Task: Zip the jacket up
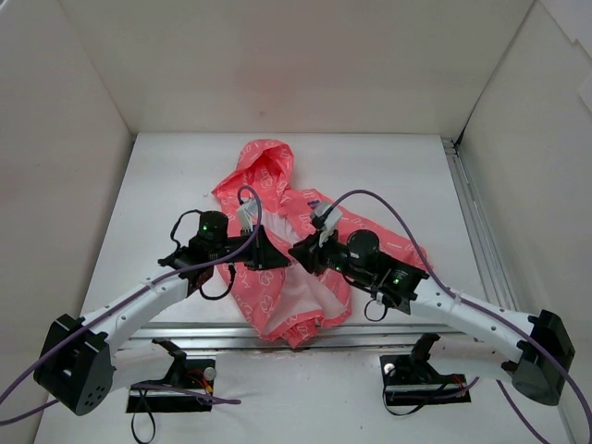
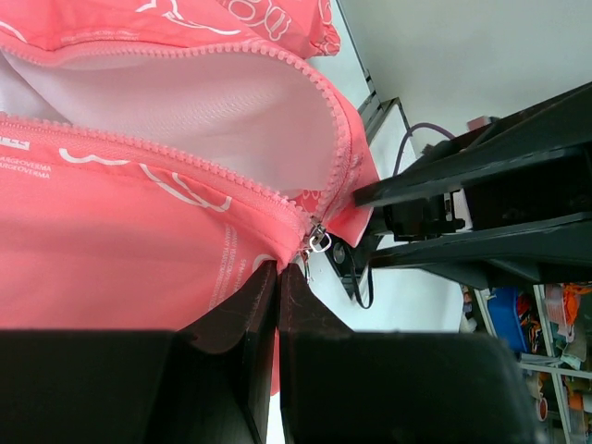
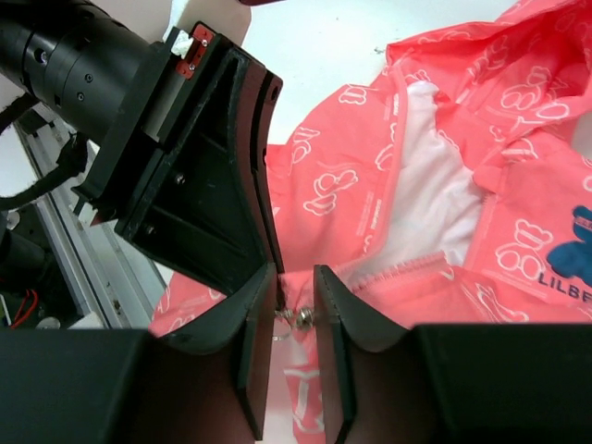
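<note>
The coral-pink jacket [image 1: 264, 176] lies open on the white table, hood at the far end and white lining showing. Both grippers meet over the middle of its open front. My left gripper [image 1: 265, 248] is shut on the pink fabric [image 2: 139, 231] just beside the metal zipper slider [image 2: 319, 242]. The two rows of zipper teeth run apart above it. My right gripper [image 3: 294, 270] faces it with its jaws a narrow gap apart, and the slider [image 3: 303, 317] sits between the fingers. A dark blue emblem [image 3: 573, 245] shows on the chest.
An aluminium rail [image 1: 472, 222] runs along the table's right side and another [image 1: 185, 328] along the near edge. White walls enclose the table on three sides. Purple cables [image 1: 370, 196] arc over both arms.
</note>
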You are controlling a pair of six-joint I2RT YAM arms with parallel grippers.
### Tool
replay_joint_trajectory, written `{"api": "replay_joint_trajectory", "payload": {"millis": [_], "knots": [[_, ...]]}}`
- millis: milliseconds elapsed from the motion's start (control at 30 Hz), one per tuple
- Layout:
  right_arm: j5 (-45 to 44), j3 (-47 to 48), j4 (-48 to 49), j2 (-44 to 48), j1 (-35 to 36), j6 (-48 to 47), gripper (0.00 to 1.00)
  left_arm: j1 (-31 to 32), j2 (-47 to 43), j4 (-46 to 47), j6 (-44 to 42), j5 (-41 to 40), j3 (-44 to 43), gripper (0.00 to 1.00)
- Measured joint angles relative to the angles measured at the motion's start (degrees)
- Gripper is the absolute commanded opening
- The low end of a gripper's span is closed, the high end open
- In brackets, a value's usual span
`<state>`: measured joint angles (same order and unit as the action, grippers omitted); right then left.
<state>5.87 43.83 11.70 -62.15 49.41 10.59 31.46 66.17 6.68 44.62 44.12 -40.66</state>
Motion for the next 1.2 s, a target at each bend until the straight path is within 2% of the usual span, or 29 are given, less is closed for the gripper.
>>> {"api": "replay_joint_trajectory", "payload": {"millis": [67,200,300,333,367,500,633,900,1200], "knots": [[-0.8,0.6,-3.1,1.7,0.1,-0.7,0.28,0.0,0.0,0.1,0.0,0.0,0.0,0.00],[-4.8,2.6,-8.4,4.4,1.2,-2.8,0.33,0.0,0.0,0.0,0.3,0.0,0.0,0.00],[-8.5,4.2,-12.0,4.4,4.0,-4.7,0.46,0.0,0.0,0.0,0.5,0.0,0.0,0.00],[-9.7,4.6,-13.0,4.2,5.2,-5.5,0.55,0.0,0.1,0.0,0.6,0.0,0.0,0.00],[-11.1,4.9,-14.0,3.9,6.6,-6.4,0.59,0.0,0.2,0.0,0.6,0.0,0.0,0.00],[-18.2,5.4,-16.5,2.0,12.4,-10.4,0.69,0.0,0.8,-0.1,0.7,0.0,0.0,0.00],[-25.9,5.4,-18.4,1.3,17.0,-13.5,0.83,0.0,0.8,-0.4,0.7,0.0,-0.1,0.00],[-38.3,5.9,-18.5,-4.3,20.7,-17.8,0.88,0.0,0.9,-0.8,0.7,0.0,-0.6,0.00],[-44.1,6.2,-17.7,-10.3,21.2,-20.3,0.88,0.0,0.9,-1.3,0.6,0.0,-0.7,0.00]]}}
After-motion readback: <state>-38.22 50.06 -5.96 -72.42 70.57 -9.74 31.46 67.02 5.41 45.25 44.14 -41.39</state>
